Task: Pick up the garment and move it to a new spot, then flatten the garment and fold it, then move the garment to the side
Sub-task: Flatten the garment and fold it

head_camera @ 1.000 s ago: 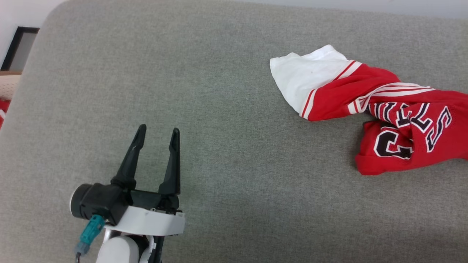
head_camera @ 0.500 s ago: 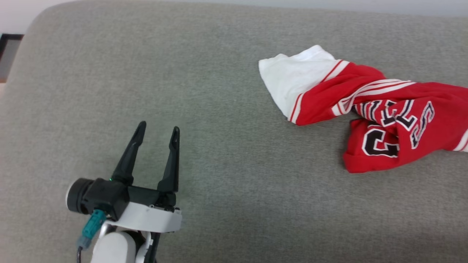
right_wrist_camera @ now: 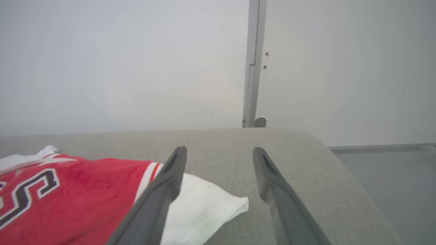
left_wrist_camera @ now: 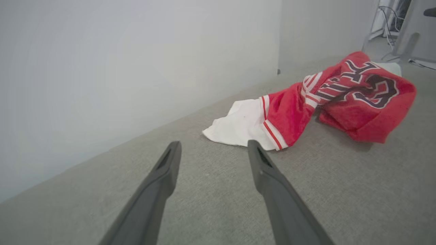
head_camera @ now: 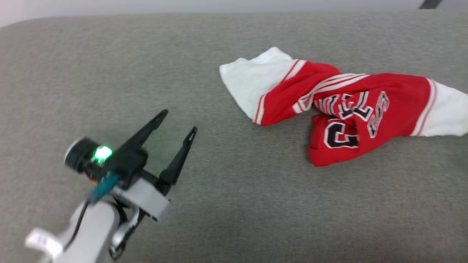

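Grey tabletop (head_camera: 234, 204) held the garment (head_camera: 398, 95), probably soft and light. Left claw (head_camera: 179, 119) and right claw (right_wrist_camera: 218, 148) were wide open. White sleeve (head_camera: 243, 78) looked easiest to grab.

Crumpled red jersey shirt (head_camera: 340, 106): red body, white short sleeves, red-and-white striped trim, black lettering outlined in white. Plain grey woven upholstered surface (head_camera: 234, 212). Left gripper (head_camera: 179, 120): black fingers (head_camera: 144, 130), pale grey wrist, teal connector (head_camera: 103, 185), glowing green light (head_camera: 101, 153).
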Robot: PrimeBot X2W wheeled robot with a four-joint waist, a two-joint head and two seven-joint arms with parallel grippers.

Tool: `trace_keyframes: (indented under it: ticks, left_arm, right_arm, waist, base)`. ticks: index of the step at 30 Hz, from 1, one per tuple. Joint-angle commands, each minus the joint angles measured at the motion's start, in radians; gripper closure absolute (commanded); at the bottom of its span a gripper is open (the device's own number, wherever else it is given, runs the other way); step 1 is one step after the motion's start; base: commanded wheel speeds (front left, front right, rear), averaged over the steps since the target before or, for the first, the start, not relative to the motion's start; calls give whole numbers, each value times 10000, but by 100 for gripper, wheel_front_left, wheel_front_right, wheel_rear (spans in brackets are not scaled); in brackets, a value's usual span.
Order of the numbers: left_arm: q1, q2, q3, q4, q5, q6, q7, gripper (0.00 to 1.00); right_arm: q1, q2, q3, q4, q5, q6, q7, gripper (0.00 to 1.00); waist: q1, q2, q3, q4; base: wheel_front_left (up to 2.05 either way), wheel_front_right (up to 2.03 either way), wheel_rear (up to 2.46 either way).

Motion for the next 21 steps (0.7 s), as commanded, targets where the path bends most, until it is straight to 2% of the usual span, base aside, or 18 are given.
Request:
trace_keyframes:
  ticks: [1, 6, 9, 13, 17, 21]
  left_arm:
    - [-461, 464, -637, 95, -465, 24, 414, 0]
    - [-2518, 2067, -3247, 440, -2328, 25, 2215, 0]
    - [-3709, 2646, -4750, 682, -3439, 24, 3050, 0]
    - [-5327, 3157, -6595, 1049, -4724, 24, 3975, 0]
    - [-6862, 3341, -8360, 1370, -5642, 23, 4617, 0]
    - [-7999, 3406, -8976, 1735, -5616, 23, 4954, 0]
  right_arm:
    - [355, 253, -277, -525, -273, -12, -47, 0]
    - [1309, 961, -510, -2019, -906, -12, -46, 0]
    - [1516, 1188, -378, -2527, -1102, -12, -46, 0]
    - [1640, 1353, -313, -2882, -1228, -12, -32, 0]
    - [1616, 1491, -283, -3020, -1264, -12, -27, 0]
    - [1448, 1665, -154, -3064, -1307, -12, -26, 0]
  waist:
    - [0, 0, -49, -380]
    - [0, 0, 68, -920]
    - [0, 0, 183, -1288]
    - [0, 0, 419, -1704]
    - [0, 0, 704, -2048]
    - [0, 0, 1045, -2384]
  base:
    - [0, 0, 0]
    - [0, 0, 0]
    - [0, 0, 0]
    - [0, 0, 0]
    - [0, 0, 0]
    - [0, 0, 0]
